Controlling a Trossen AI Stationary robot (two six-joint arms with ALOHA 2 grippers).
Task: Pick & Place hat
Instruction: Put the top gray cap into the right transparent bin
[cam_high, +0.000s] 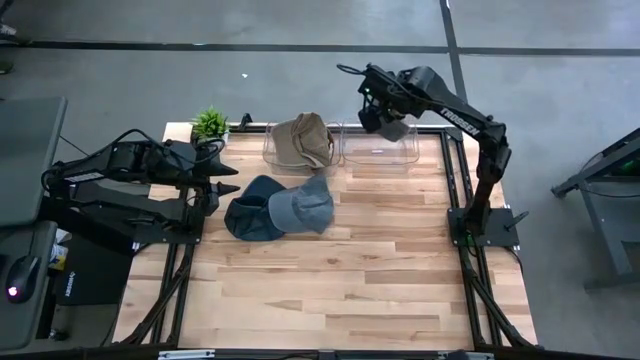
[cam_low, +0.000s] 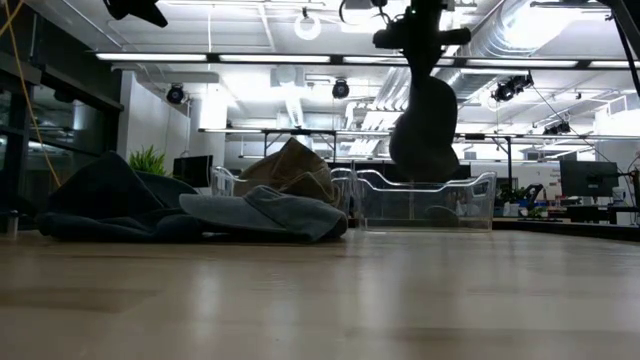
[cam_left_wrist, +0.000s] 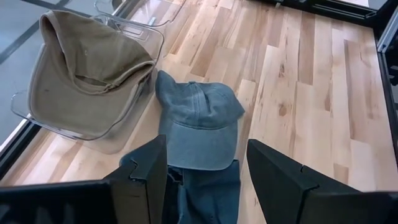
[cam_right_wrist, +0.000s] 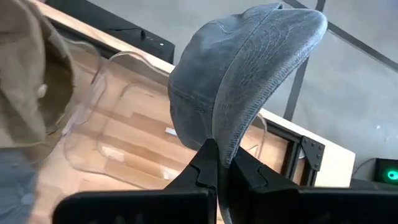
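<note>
both arms matte black, jointed links, black cables looped along them. right arm (cam_high: 455, 105) carries white lettering on its upper link. left arm (cam_high: 120, 165) trails several loose cables near its base. left hand (cam_left_wrist: 208, 180): two flat, angular black fingers. right hand (cam_right_wrist: 219, 171): narrow black fingers.

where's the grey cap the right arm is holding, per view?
High: the grey cap hangs from the right gripper above the empty clear bin, top centre-right.
Low: upper centre-right, dark, above that bin.
Left wrist: not in it.
Right wrist: centre, pinched in the shut fingers, bin below.
Shared landmark: the empty clear bin.
</note>
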